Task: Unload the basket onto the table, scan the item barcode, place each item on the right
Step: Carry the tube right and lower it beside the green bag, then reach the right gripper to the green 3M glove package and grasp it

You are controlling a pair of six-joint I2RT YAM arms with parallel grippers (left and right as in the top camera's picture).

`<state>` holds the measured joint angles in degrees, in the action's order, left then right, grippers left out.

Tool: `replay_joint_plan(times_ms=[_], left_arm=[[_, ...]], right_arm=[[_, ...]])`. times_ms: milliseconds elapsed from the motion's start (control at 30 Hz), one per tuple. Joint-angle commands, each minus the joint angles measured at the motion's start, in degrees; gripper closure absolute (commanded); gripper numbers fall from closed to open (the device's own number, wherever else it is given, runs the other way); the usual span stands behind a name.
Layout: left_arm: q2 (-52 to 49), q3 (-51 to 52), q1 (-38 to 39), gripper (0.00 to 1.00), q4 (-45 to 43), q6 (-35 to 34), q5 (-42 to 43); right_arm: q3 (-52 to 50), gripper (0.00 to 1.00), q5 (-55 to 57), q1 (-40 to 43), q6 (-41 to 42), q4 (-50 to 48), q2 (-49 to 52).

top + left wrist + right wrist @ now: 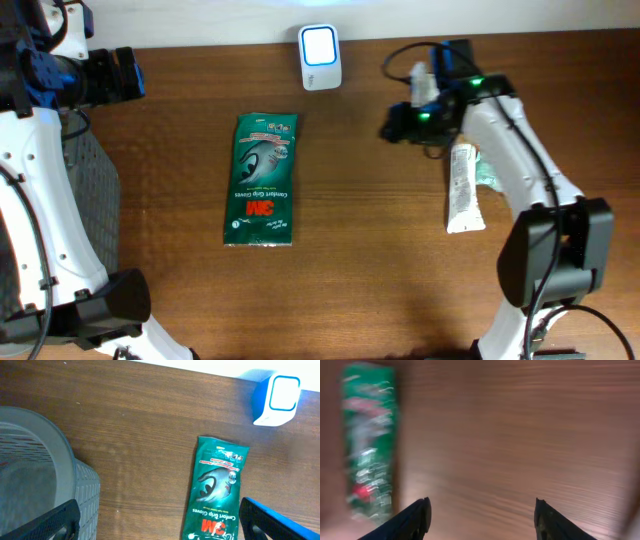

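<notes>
A green 3M glove packet (262,180) (216,490) lies flat on the wooden table, left of the middle; it shows blurred at the left of the right wrist view (370,440). The white and blue barcode scanner (320,58) (277,400) stands at the table's back edge. A white tube (464,190) lies on the table under my right arm. My right gripper (392,126) (481,505) hovers open over bare wood, right of the scanner, holding nothing. My left gripper (128,73) (159,509) is wide open at the far left, above and left of the packet.
A grey mesh basket (95,180) (30,460) stands at the left edge, under my left arm. A small green thing (488,172) peeks out beside the tube. The right arm's base (453,357) stands at the front right.
</notes>
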<state>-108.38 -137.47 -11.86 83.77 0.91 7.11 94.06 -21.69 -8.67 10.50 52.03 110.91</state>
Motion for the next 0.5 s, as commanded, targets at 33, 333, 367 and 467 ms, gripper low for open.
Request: replay_joint_plan(times_ms=[33, 333, 367, 467], left_arm=[[-0.02, -0.31, 0.07, 0.01, -0.11, 0.46, 0.61], [-0.02, -0.31, 0.07, 0.01, -0.09, 0.46, 0.61], [-0.02, -0.31, 0.07, 0.01, -0.09, 0.46, 0.59], [-0.02, -0.31, 0.07, 0.01, -0.09, 0.46, 0.61]], right_arm=[[-0.11, 0.37, -8.74, -6.38, 6.95, -3.06, 3.45], [-0.13, 0.37, -8.92, -15.67, 18.21, -12.44, 13.35], [-0.13, 0.37, -9.53, -16.46, 18.56, -13.66, 14.56], [-0.15, 0.37, -12.37, -18.51, 18.6, -17.59, 17.35]])
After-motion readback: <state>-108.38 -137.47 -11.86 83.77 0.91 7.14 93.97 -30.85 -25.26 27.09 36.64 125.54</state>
